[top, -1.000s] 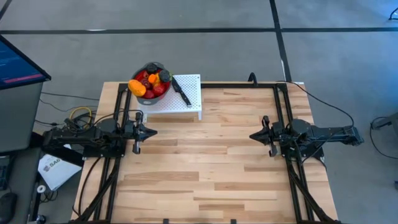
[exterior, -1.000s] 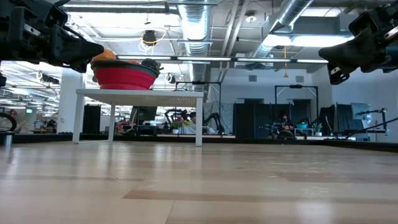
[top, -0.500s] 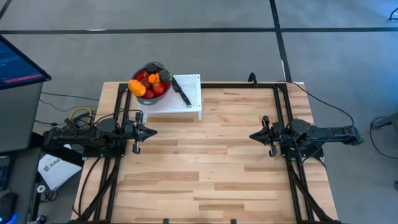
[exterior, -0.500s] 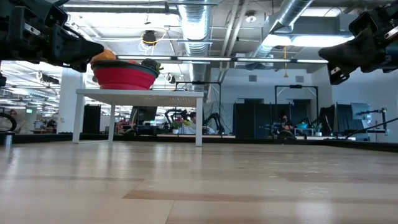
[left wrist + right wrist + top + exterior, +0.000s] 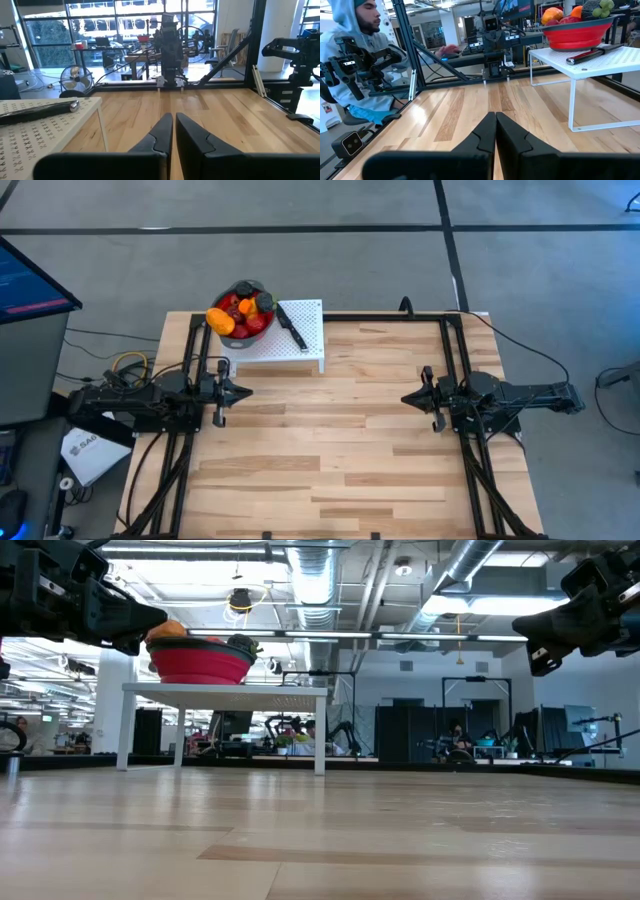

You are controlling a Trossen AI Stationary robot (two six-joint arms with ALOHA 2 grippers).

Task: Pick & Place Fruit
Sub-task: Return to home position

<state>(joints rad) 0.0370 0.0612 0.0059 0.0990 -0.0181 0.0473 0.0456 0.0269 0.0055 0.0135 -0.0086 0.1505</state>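
Several small toy fruits [image 5: 241, 314], orange, red and dark, are heaped in a red bowl [image 5: 200, 665] that stands on a white perforated stand [image 5: 300, 345] at the table's far left. My left gripper [image 5: 248, 391] hangs shut at the table's left side, pointing level toward the right. My right gripper [image 5: 404, 398] hangs shut at the right side, pointing level toward the left. Both are above the bare wood, away from the fruit; in the wrist views the left gripper [image 5: 173, 118] and right gripper [image 5: 495, 116] have nothing between their fingers.
A black-handled knife [image 5: 291, 326] lies on the white stand beside the bowl. Black frame rails [image 5: 455, 360] run along the table's left, right and far edges. Wide bare wood [image 5: 330, 440] lies between the arms. A person sits beyond the table's near side.
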